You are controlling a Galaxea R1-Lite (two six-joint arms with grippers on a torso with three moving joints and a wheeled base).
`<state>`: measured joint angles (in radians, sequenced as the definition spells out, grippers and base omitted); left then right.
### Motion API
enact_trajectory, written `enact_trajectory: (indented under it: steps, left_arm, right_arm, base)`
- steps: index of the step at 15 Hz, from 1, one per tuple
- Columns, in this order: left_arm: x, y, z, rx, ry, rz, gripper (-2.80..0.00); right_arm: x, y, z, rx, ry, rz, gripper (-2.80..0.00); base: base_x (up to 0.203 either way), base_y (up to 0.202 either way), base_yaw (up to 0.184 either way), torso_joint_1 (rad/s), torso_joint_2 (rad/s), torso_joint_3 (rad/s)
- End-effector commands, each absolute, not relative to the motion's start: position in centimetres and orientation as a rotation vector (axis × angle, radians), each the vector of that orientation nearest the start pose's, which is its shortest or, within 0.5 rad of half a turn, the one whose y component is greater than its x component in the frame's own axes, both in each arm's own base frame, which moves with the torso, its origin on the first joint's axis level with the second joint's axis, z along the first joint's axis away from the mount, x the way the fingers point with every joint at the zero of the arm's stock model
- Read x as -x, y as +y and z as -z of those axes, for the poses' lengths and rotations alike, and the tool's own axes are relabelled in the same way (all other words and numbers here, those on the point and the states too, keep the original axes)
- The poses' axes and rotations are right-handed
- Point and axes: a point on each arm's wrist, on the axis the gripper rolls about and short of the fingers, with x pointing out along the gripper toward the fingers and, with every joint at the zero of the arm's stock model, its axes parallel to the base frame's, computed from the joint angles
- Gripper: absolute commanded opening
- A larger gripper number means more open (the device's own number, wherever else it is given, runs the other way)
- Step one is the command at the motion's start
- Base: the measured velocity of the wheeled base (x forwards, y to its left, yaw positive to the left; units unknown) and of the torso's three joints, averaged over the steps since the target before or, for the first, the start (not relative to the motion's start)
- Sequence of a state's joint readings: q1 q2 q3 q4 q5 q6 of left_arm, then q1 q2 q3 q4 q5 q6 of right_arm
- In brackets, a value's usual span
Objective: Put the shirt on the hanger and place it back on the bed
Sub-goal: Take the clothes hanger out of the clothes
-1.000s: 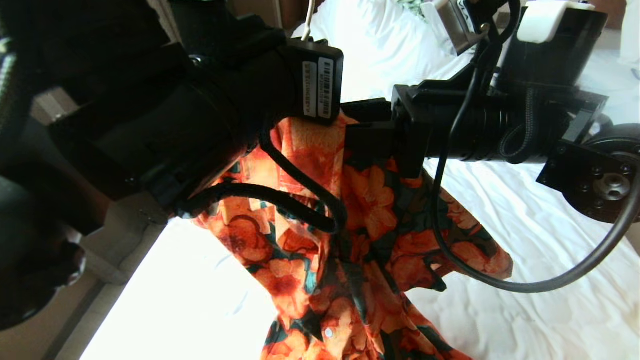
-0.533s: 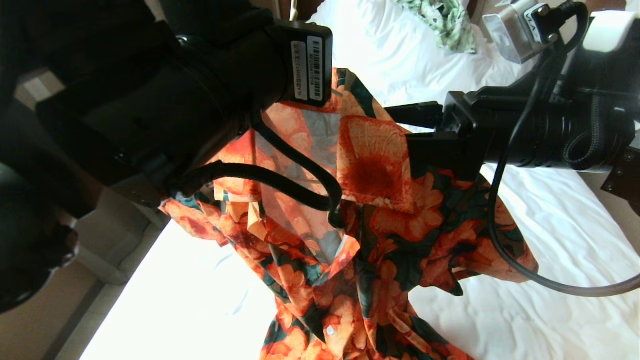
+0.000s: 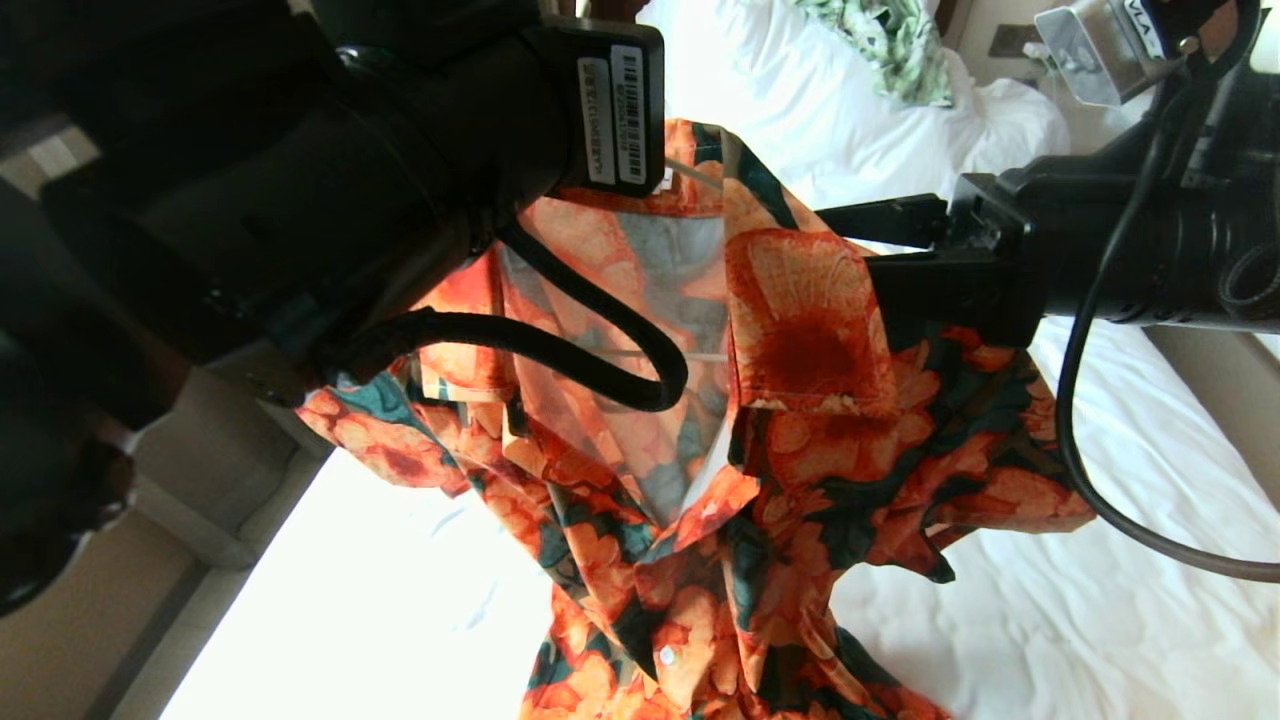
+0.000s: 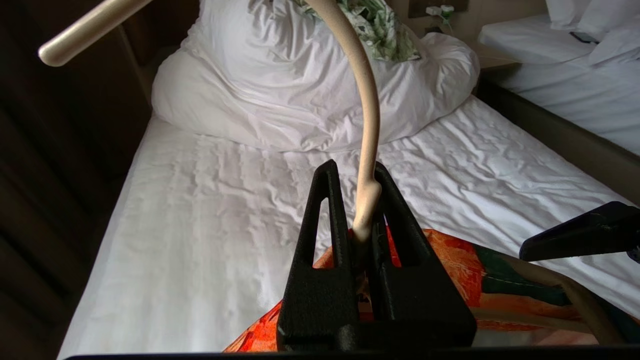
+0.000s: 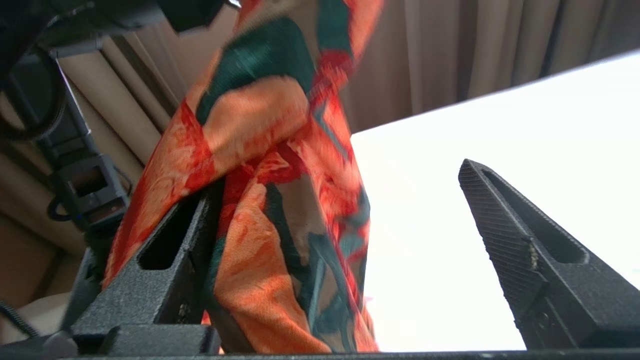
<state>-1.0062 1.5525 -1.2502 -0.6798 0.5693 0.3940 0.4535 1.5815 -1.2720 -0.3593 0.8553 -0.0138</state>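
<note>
White wrinkled sheet covers the bed [image 4: 210,210], with a bunched duvet [image 4: 280,95] at its far end and a green-and-white garment [image 3: 895,50] lying on top of that. A second white bed [image 4: 565,75] stands alongside, well apart.

Above the sheet, the left gripper [image 4: 364,220] has its fingers pressed together on the neck of the hanger [image 4: 369,130], whose cream hook curves up and away beyond the fingertips. The shirt [image 3: 780,420] hangs draped from that hanger just below the left fingers, its collar spread open and its lower folds reaching down to the sheet.

The right gripper [image 5: 345,210] reaches in from the side at the shirt's shoulder. Its fingers stand wide apart: one finger [image 5: 165,250] lies against the cloth, which drapes across the gap, while the other finger [image 5: 515,240] is clear of it. In the head view the right fingers sit just beside the shirt's turned-out collar flap.
</note>
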Motion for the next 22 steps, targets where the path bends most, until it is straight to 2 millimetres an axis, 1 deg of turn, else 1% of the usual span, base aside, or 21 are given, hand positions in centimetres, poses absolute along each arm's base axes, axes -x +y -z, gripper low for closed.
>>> enact_trajectory:
  steps: [1, 3, 5, 6, 8, 10, 12, 13, 14, 16, 18, 20, 22]
  left_arm:
    - [-15.1, -22.5, -36.1, -0.100, -0.358, 0.382, -2.80]
    - [-14.0, -22.8, -36.3, -0.059, -0.359, 0.424, -2.80]
    - [-13.5, -23.1, -36.3, -0.048, -0.355, 0.446, -2.80]
    - [-13.5, -23.3, -36.1, -0.051, -0.349, 0.454, -2.80]
    - [-13.2, -24.0, -35.9, -0.049, -0.343, 0.476, -2.80]
    - [-12.7, -24.9, -35.5, -0.052, -0.336, 0.512, -2.80]
    - [-12.7, -25.8, -35.1, -0.059, -0.329, 0.527, -2.80]
    - [-12.9, -26.2, -35.3, -0.055, -0.333, 0.529, -2.80]
    - [-13.0, -26.5, -35.5, -0.059, -0.331, 0.533, -2.80]
    - [-13.3, -27.2, -35.7, -0.066, -0.330, 0.551, -2.80]
    - [-13.4, -27.6, -35.8, -0.065, -0.332, 0.552, -2.80]
    - [-13.5, -27.9, -35.5, -0.068, -0.323, 0.555, -2.80]
    - [-13.7, -28.3, -35.0, -0.076, -0.309, 0.558, -2.80]
  right_arm:
    - [-23.3, 12.7, -33.8, 0.029, -0.079, -1.289, 0.00]
    - [-23.1, 12.7, -34.0, 0.041, -0.091, -1.290, 0.00]
    - [-23.1, 12.7, -34.3, 0.046, -0.075, -1.290, 0.00]
    - [-23.0, 12.6, -34.8, 0.047, -0.040, -1.292, 0.00]
    - [-22.6, 12.4, -36.6, 0.073, 0.045, -1.293, 0.00]
    - [-22.4, 12.1, -37.5, 0.150, 0.138, -1.283, 0.00]
    - [-22.6, 12.1, -38.0, 0.227, 0.195, -1.257, 0.00]
    - [-22.6, 12.0, -37.9, 0.249, 0.239, -1.250, 0.00]
    - [-22.8, 11.9, -37.7, 0.264, 0.248, -1.242, 0.00]
    - [-23.6, 11.4, -36.3, 0.272, 0.298, -1.224, 0.00]
    - [-23.7, 10.8, -35.3, 0.294, 0.307, -1.236, 0.00]
    - [-23.8, 9.9, -35.1, 0.264, 0.288, -1.279, 0.00]
    - [-23.9, 9.4, -34.8, 0.269, 0.287, -1.281, 0.00]
  base:
    - [0.000, 0.000, 0.000, 0.000, 0.00, 0.000]
    - [0.000, 0.000, 0.000, 0.000, 0.00, 0.000]
    - [0.000, 0.000, 0.000, 0.000, 0.00, 0.000]
    - [0.000, 0.000, 0.000, 0.000, 0.00, 0.000]
    - [0.000, 0.000, 0.000, 0.000, 0.00, 0.000]
    - [0.000, 0.000, 0.000, 0.000, 0.00, 0.000]
    - [0.000, 0.000, 0.000, 0.000, 0.00, 0.000]
    - [0.000, 0.000, 0.000, 0.000, 0.00, 0.000]
    - [0.000, 0.000, 0.000, 0.000, 0.00, 0.000]
    - [0.000, 0.000, 0.000, 0.000, 0.00, 0.000]
    - [0.000, 0.000, 0.000, 0.000, 0.00, 0.000]
    - [0.000, 0.000, 0.000, 0.000, 0.00, 0.000]
    - [0.000, 0.000, 0.000, 0.000, 0.00, 0.000]
